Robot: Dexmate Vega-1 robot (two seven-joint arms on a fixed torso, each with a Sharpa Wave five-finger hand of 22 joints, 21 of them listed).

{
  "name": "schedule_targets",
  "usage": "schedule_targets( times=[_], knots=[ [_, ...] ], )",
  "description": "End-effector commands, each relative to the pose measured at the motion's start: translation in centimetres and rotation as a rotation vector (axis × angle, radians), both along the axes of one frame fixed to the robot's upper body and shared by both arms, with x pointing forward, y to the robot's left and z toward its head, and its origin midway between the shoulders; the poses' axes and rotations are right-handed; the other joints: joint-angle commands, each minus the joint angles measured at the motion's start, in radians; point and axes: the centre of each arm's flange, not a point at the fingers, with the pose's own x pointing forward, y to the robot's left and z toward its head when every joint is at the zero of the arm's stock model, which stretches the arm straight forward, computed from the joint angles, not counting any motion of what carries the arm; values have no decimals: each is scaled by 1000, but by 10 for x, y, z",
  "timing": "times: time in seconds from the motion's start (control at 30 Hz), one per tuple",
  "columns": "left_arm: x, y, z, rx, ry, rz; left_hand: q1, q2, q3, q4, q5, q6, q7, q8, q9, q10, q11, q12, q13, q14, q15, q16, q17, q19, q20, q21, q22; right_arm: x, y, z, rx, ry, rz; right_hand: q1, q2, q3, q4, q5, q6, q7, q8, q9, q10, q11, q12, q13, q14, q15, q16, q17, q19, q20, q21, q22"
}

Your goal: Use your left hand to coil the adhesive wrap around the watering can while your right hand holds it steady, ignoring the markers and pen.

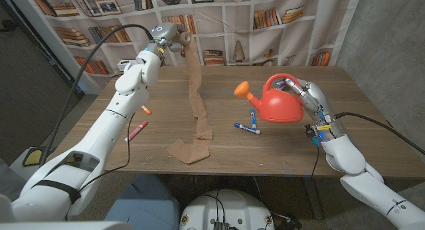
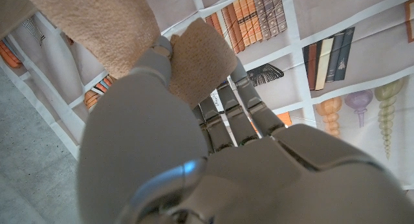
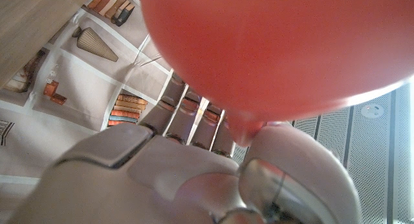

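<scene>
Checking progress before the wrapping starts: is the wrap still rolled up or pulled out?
Pulled out. The left hand holds the roll high while the wrap trails down to the table, apart from the watering can.

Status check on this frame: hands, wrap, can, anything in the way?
Left hand holds the wrap roll raised, strip trailing to the table. Right hand grips the red watering can, no wrap on it yet. Blue markers lie between strip and can.

Tan wrap (image 1: pixel 196 90), red watering can (image 1: pixel 282 105) with orange spout, blue, red, orange markers (image 1: pixel 246 128), brown wood-grain table (image 1: pixel 372 117).
</scene>
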Motion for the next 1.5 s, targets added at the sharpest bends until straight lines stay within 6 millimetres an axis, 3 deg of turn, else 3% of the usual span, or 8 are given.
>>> schedule_targets(
  times=[0.03,0.37,0.7,1.07,1.5],
  knots=[
    [-6,-12,5,-45,-2,-85,187,182,-5,-2,5,12,2,9,1,1,3,6,1,128,-119,-3,18,-4,4,14,4,1,0,5,-26,3,-4,1,5,8,-1,4,9,0,-3,2,2,-2,-4,4,5,-131,-7,2,-5,-65,6,0],
    [-13,-9,5,-156,24,-182,188,182,-7,-2,6,11,1,9,-1,2,4,9,0,131,-120,-7,21,-9,4,27,2,11,4,2,-16,22,5,0,5,10,0,4,9,-1,-3,2,6,-3,-5,1,8,-131,-9,2,-8,-64,9,-1],
    [-17,-17,3,-122,16,-167,185,181,-11,1,6,13,-4,9,-6,1,1,12,-1,135,-122,-13,23,-22,-1,41,-3,26,12,-3,-31,89,37,0,4,10,-4,3,11,1,-2,2,8,-4,-4,3,12,-131,-8,3,-10,-64,13,-1],
    [-16,-32,-2,-24,-46,-106,184,180,-13,1,9,14,-4,9,-10,4,0,13,-6,141,-123,-18,25,-26,-2,56,-9,22,20,-4,-44,34,-24,2,4,9,-9,2,15,4,-3,0,14,-6,-2,5,21,-130,-3,6,-13,-64,16,-2],
    [-19,-49,-4,4,-55,-188,181,179,-15,2,12,14,-6,9,-14,3,-1,14,-9,145,-121,-23,28,-31,-4,68,-16,19,22,-7,4,1,-4,6,5,6,-17,1,26,7,3,5,28,-4,4,7,32,-130,5,12,-12,-64,22,-3]
  ],
)
